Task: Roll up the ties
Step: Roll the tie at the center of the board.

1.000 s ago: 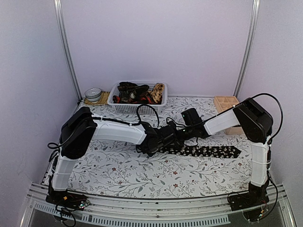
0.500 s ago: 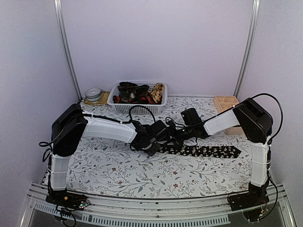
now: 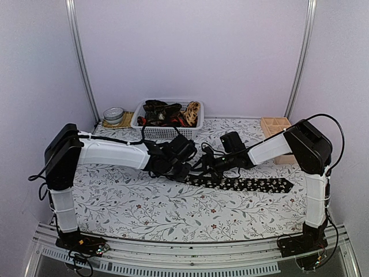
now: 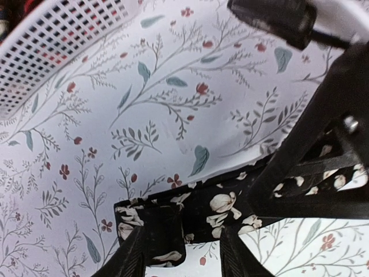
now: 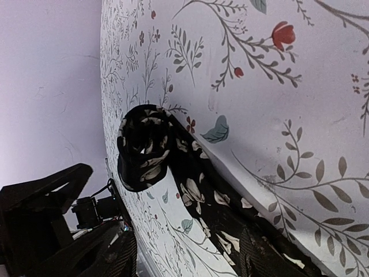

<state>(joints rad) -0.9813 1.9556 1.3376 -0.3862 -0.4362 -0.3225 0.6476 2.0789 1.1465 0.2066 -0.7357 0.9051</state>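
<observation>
- Left hand (image 4: 181,254) parted, straddling the small rolled end (image 4: 164,228) of the black flower-specked tie (image 3: 253,184); gripping nothing, with printed tabletop (image 3: 144,213) showing in the gap beside the roll.
- Right hand (image 5: 187,257) spread wide just behind the roll, closed on nothing; flat band of cloth running under or against one finger, impossible to say whether pinned.
- Tie stretched flat across mid-tabletop, loose coil at the narrower end toward the left arm, broad pointed tip toward the right arm.
- Likely trouble: coil springing open, being only a turn or so deep and clamped by neither hand; roll creeping sideways into a cone if pushed off-square; the two hands knocking together, crowded over the same end.
- Thin, limp, smooth-looking cloth, black with pale blossoms; coil soft and hollow-centred, not tight.
- Tabletop covering pale, flat, printed with sprigs and red flowers.
- Further ties (image 3: 167,112) heaped in a white latticed basket (image 3: 138,124) at the back.
</observation>
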